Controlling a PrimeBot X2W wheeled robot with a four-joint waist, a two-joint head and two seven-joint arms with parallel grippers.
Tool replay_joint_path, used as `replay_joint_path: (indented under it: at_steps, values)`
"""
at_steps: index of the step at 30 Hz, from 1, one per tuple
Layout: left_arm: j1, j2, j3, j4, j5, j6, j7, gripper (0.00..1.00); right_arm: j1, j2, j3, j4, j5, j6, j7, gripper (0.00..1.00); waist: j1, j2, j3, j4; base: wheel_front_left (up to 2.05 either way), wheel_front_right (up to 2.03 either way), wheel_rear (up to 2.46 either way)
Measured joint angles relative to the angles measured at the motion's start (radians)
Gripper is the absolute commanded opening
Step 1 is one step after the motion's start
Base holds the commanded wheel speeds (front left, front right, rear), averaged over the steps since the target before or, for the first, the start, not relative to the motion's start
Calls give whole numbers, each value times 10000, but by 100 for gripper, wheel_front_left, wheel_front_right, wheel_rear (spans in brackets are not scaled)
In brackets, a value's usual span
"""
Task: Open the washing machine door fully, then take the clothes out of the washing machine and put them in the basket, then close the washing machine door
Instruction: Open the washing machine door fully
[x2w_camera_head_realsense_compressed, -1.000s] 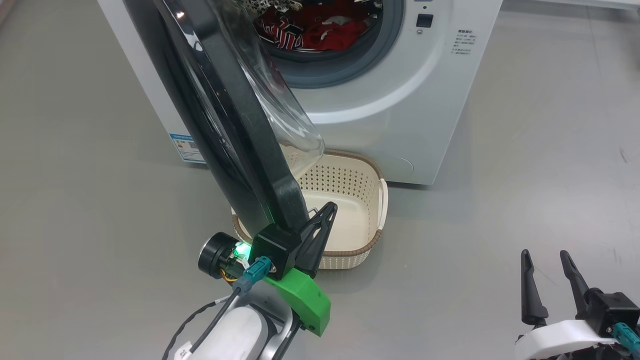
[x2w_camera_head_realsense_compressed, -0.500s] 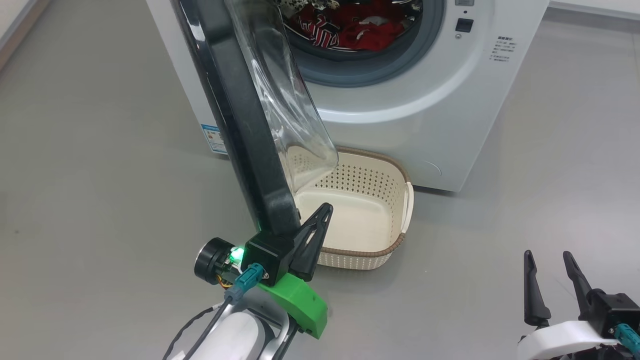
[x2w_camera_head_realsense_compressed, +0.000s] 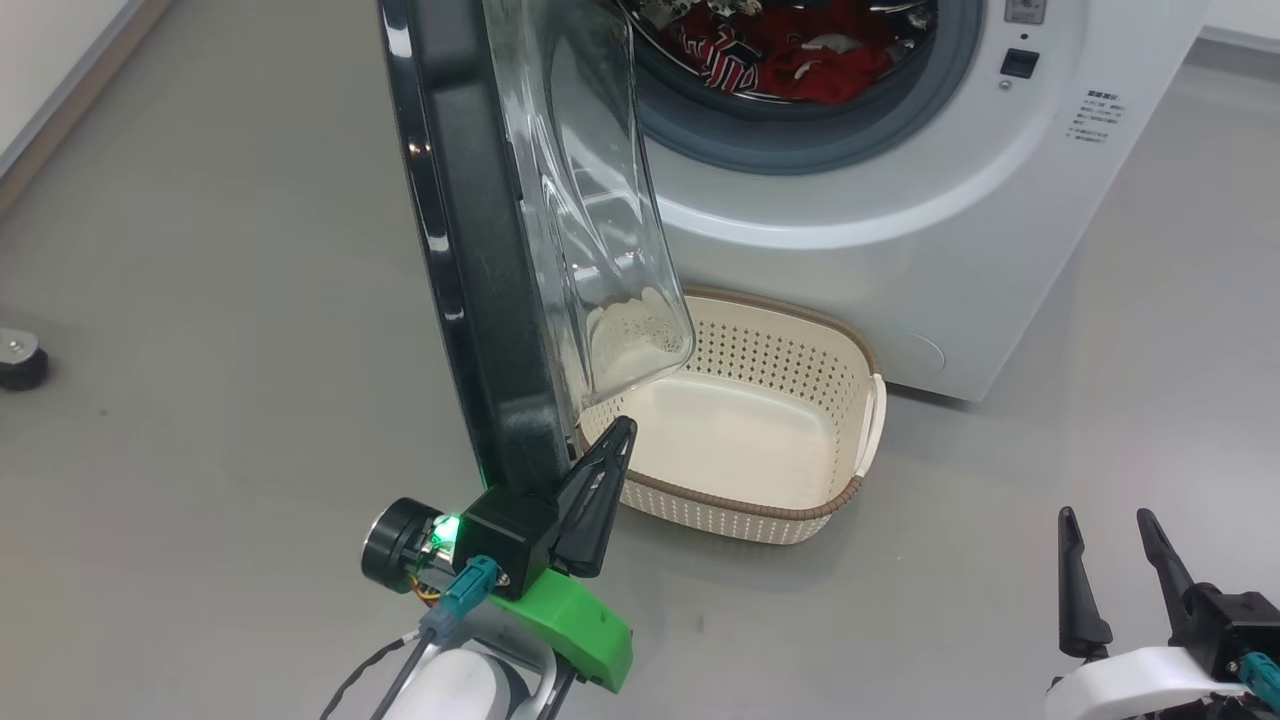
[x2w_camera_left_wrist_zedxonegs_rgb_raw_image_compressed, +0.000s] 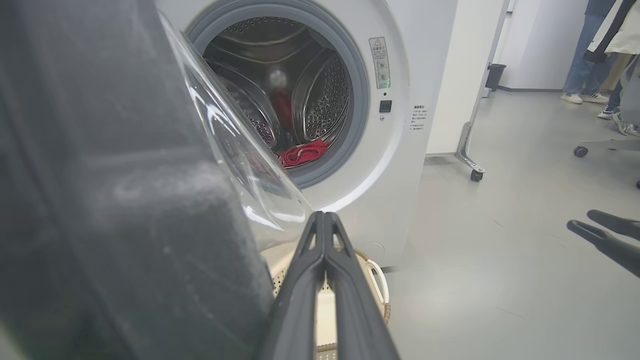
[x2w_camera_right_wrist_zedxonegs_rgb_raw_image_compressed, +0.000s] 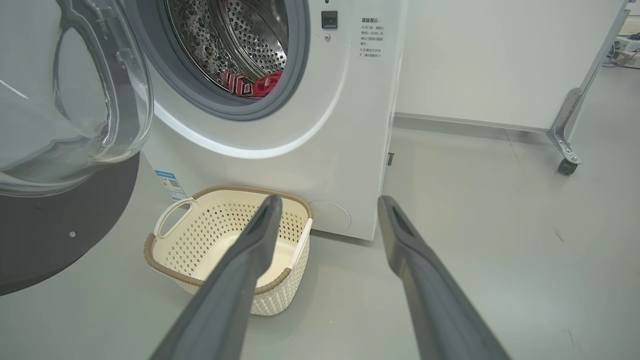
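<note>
- left tool: fingers together, empty, tips just beside washing machine door lower rim, glass side
- right tool: fingers apart, empty, well apart from it
- clothes inside washing machine; basket on floor before it

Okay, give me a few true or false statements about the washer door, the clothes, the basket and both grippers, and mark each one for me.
1. The basket on the floor is empty. True.
2. The clothes lie in the basket. False: they are inside the drum of the washing machine.
3. The washing machine door is closed. False: it stands swung open.
4. The left gripper is shut, its fingers beside the door's lower edge. True.
5. The right gripper is shut on a garment. False: it is open and holds nothing.
</note>
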Motion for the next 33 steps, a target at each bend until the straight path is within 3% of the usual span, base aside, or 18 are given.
replay_joint_path:
  at_steps: [16,33]
  values:
    - [1179,123,2090,-2,531,2,-238,0,45,-176,35,-2,-163,61,0,100,0,0,-104,1103,0,0,0]
    - [1430,253,4686,407,857,33,-610,0,-32,-176,249,50,-242,161,75,100,0,0,-77,648,0,0,0]
